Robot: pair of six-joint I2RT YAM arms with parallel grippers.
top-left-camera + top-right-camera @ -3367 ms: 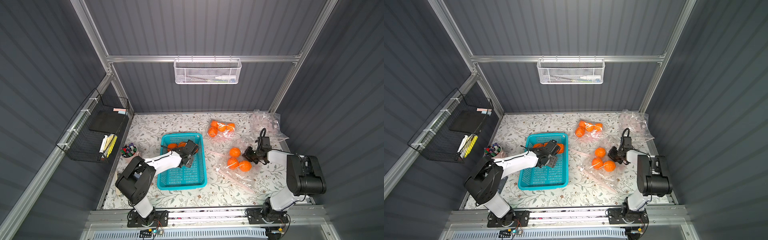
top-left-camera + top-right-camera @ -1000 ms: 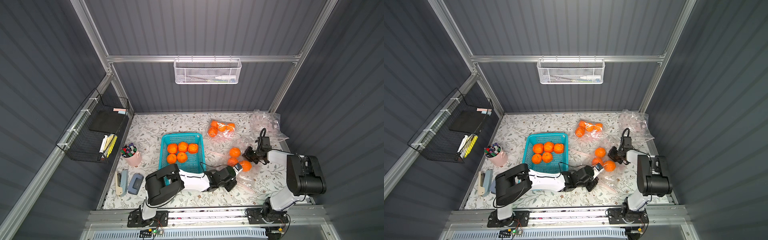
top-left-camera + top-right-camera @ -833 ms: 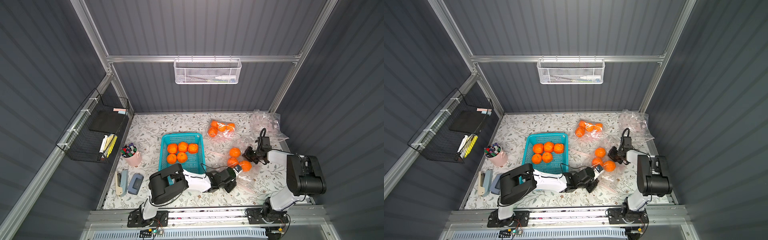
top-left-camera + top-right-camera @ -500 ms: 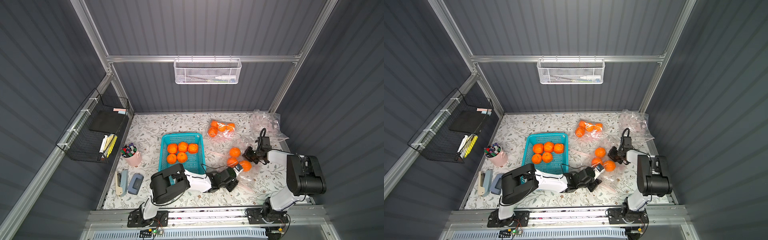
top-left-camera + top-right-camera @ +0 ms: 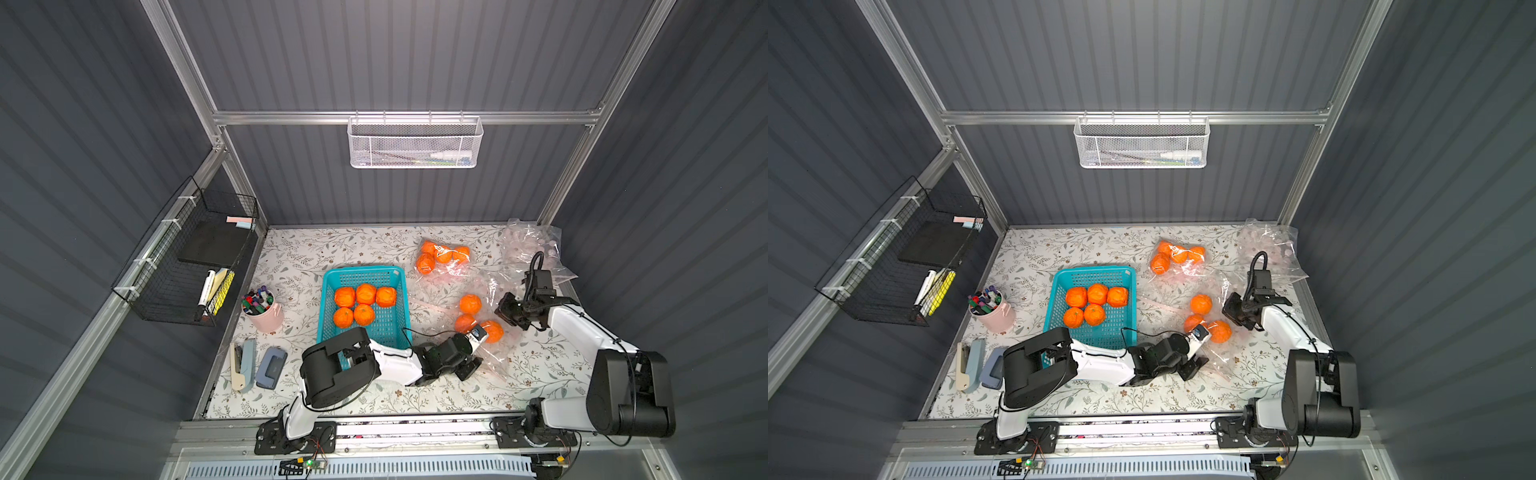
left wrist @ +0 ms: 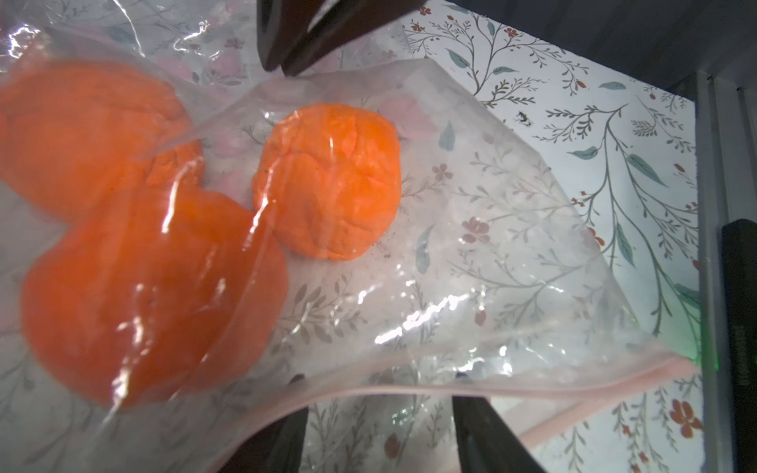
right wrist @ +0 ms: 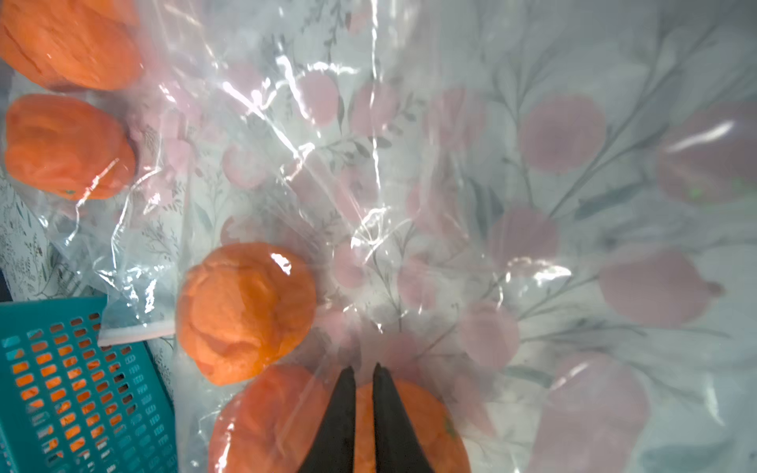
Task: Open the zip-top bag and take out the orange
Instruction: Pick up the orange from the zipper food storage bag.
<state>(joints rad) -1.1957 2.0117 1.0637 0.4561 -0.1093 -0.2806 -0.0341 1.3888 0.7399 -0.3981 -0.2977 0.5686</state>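
The clear zip-top bag (image 5: 496, 353) lies at the right of the table, holding three oranges (image 5: 470, 303) (image 6: 327, 180). My left gripper (image 5: 478, 350) (image 6: 381, 381) is at the bag's near mouth, jaws open. The pink zip strip (image 6: 409, 389) runs across in front of both fingers. My right gripper (image 5: 505, 309) (image 7: 362, 368) is on the right side of the oranges. It is shut on the bag's film (image 7: 368, 229), with an orange (image 7: 418, 426) lying under its fingers.
A blue basket (image 5: 361, 275) with several oranges stands left of the bag. A second bag of oranges (image 5: 442, 257) lies behind, and crumpled empty bags (image 5: 528, 245) fill the back right corner. A pink pen cup (image 5: 262, 311) and a stapler (image 5: 243, 365) are at the left.
My left arm has come from the basket to the bag's mouth, and over the last second its jaws have opened. The right gripper has risen a little, and the oranges have stayed put.
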